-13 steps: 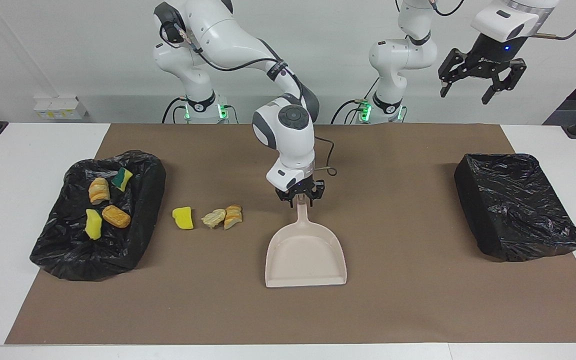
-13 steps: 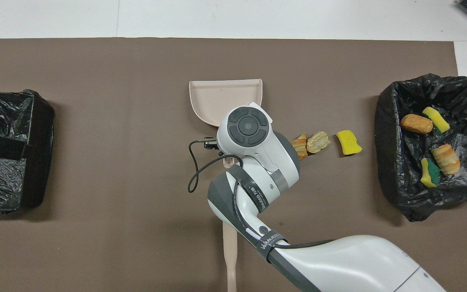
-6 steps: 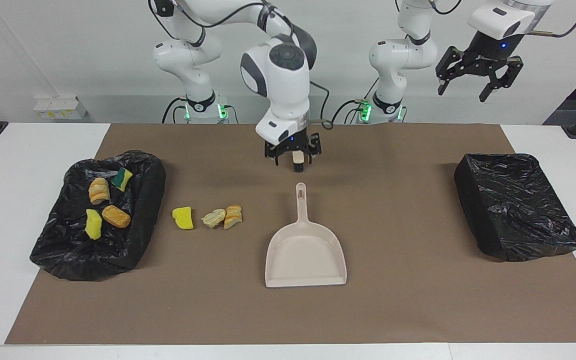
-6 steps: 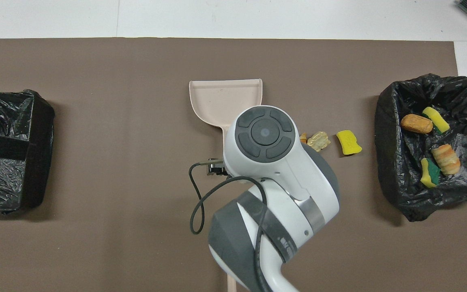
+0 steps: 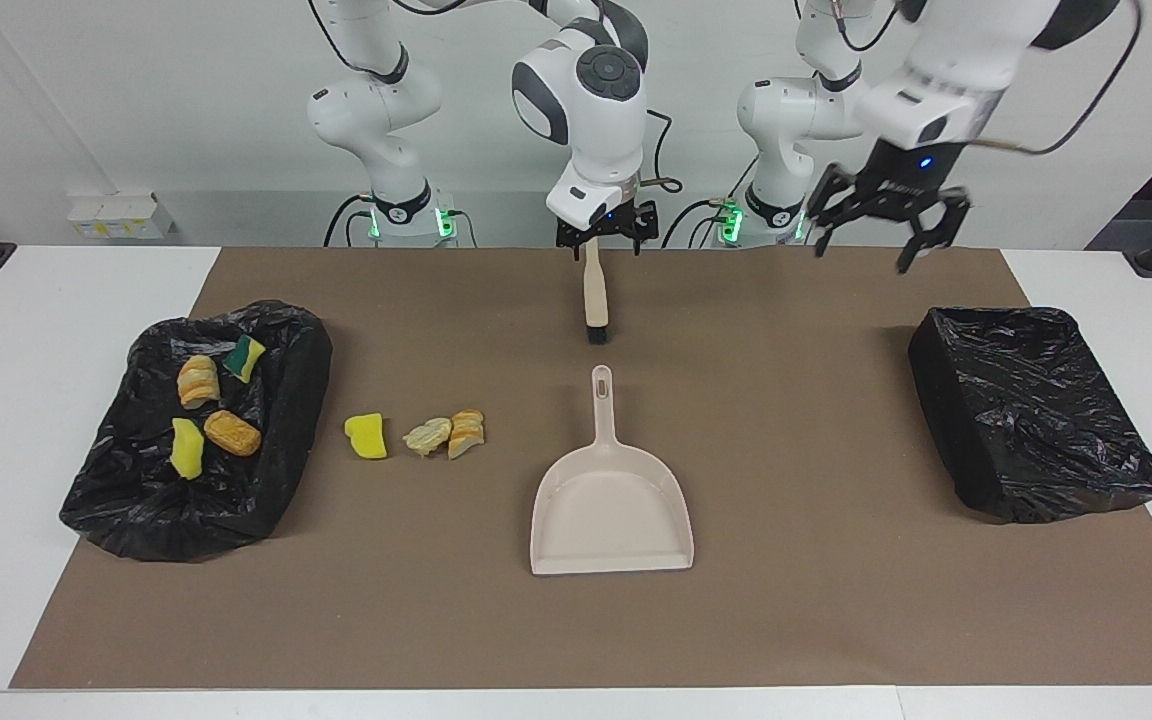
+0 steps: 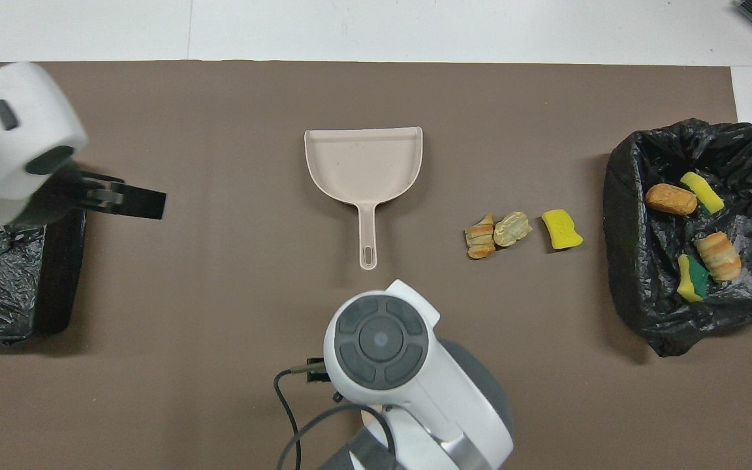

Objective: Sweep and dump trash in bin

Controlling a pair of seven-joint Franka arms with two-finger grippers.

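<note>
Since a second ago my right gripper (image 5: 604,238) has let go of the dustpan (image 5: 612,508) and risen, now hanging with jaws spread over the brush (image 5: 595,295), which lies nearer the robots than the dustpan's handle. My left gripper (image 5: 877,228) has dropped lower, jaws wide, over the mat near the empty black-lined bin (image 5: 1034,410). Largest first: the brown mat (image 5: 836,600), then the two bins. The bin at the right arm's end (image 5: 136,500) holds four pieces of the trash (image 5: 231,432). Three more scraps (image 5: 443,434) lie on the mat between that bin and the dustpan.
</note>
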